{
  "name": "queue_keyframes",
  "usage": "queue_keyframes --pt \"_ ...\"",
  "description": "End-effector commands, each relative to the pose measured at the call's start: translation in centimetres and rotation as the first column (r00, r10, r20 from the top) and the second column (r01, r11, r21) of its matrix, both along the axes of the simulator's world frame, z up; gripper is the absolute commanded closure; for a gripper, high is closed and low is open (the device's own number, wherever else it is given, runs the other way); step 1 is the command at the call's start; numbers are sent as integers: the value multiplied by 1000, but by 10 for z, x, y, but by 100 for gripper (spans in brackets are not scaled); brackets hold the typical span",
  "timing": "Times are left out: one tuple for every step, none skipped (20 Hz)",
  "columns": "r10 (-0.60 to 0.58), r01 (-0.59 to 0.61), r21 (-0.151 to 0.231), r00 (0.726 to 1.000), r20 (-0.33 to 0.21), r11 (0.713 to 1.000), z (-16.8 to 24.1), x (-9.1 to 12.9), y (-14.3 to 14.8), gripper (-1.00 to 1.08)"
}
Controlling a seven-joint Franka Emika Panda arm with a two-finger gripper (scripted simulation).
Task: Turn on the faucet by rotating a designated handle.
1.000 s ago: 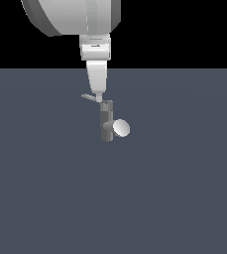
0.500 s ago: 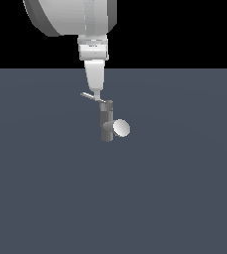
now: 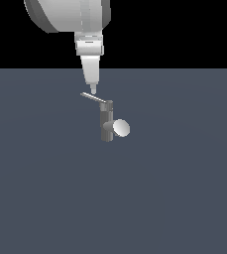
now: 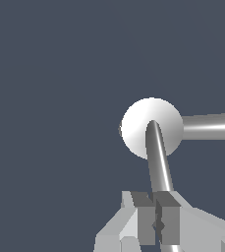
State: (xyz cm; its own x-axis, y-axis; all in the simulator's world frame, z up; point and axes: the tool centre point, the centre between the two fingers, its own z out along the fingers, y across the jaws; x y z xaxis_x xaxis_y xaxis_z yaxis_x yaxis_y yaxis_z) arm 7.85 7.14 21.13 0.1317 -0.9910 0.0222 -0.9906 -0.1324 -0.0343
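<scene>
where the dark grey floor (image 3: 45, 198) fills the lower part of the exterior view, the faucet (image 3: 106, 126) stands alone a little above the middle, a small dark grey post with its long axis upright. from the post's top the handle (image 3: 94, 97) runs as a thin, flat, light grey bar, its long axis slanting up and away toward the exterior view's left, so its free end is the higher end and lies farthest from the post. lower on the post a short stubby spout (image 3: 121, 128) points toward the exterior view's right and slightly forward, ending in a pale round face. the post looks matt and darker than the bar, which catches a bright streak of light along its length. in the wrist view the faucet is seen from above, the handle (image 4: 159, 162) a shiny rod that reaches in toward the gripper (image 4: 156, 224). the gripper (image 3: 92, 90) hangs point-down from the white arm (image 3: 68, 15), its tip just above the middle of the handle, touching or nearly so. its two fingers are pressed together with only a hairline seam between them, clenched on nothing.
</scene>
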Motion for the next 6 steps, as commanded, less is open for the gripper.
queue_keyframes --pt "41 -40 14 999 -33 999 -27 -1 31 108" --pt "44 -43 15 998 -34 999 -27 1 34 108" --pt "46 -46 16 998 -34 999 -28 3 36 108" --pt "49 -48 16 998 -35 999 -28 5 39 108" --pt "52 -51 17 998 -36 999 -29 7 41 108" --pt "52 -51 17 998 -36 999 -29 7 41 108"
